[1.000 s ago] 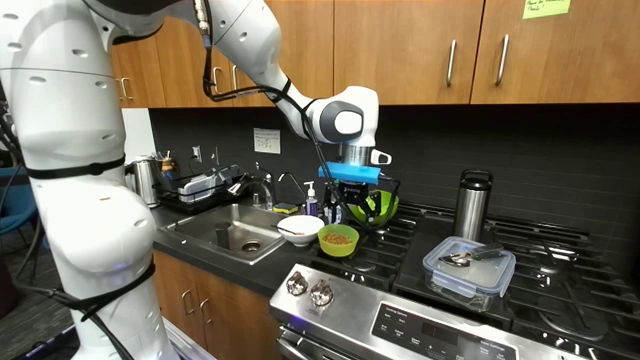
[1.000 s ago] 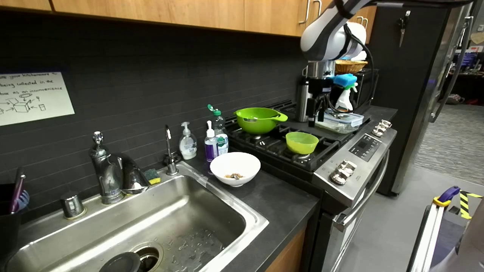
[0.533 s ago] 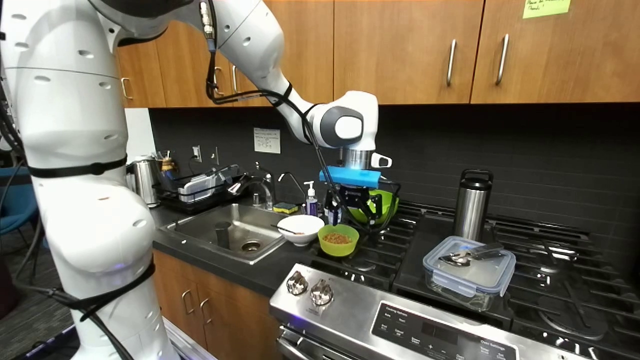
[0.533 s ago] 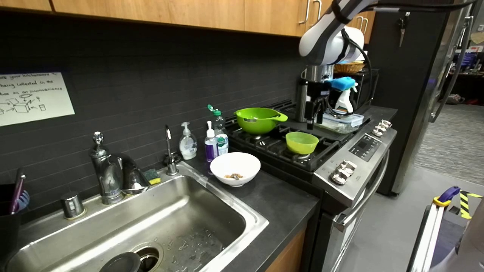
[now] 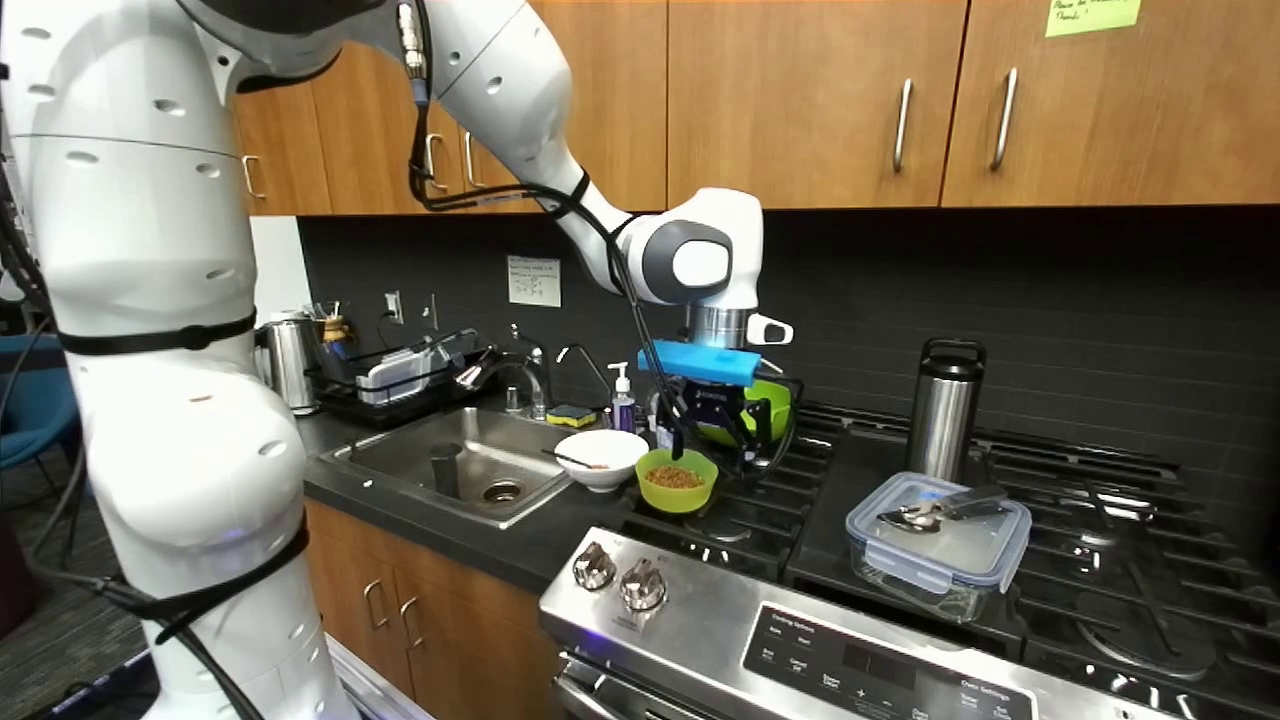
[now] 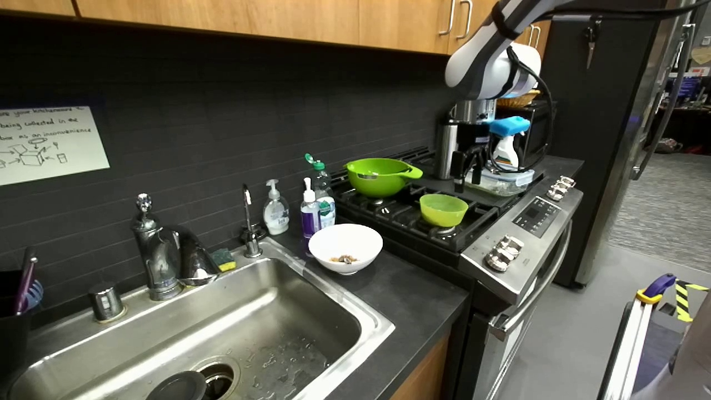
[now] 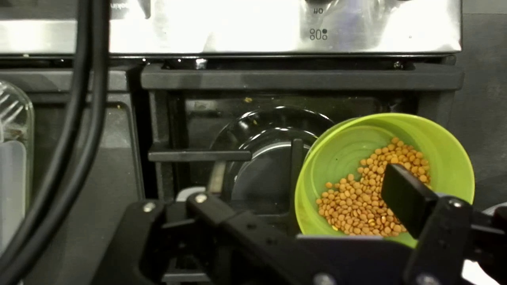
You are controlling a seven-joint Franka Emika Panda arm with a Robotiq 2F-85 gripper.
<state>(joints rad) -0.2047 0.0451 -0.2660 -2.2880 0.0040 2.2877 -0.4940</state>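
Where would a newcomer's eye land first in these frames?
Probably on the white robot arm, looming at the left of an exterior view, its open jaws above the stove. Next, the yellow-green bowl of orange-brown pellets on the stove, then the bright blue block above the jaws.

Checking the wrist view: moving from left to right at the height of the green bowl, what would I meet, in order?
Clear food container, cut off by the picture's edge → black cables → gas burner → lime-green bowl with lentils in it.
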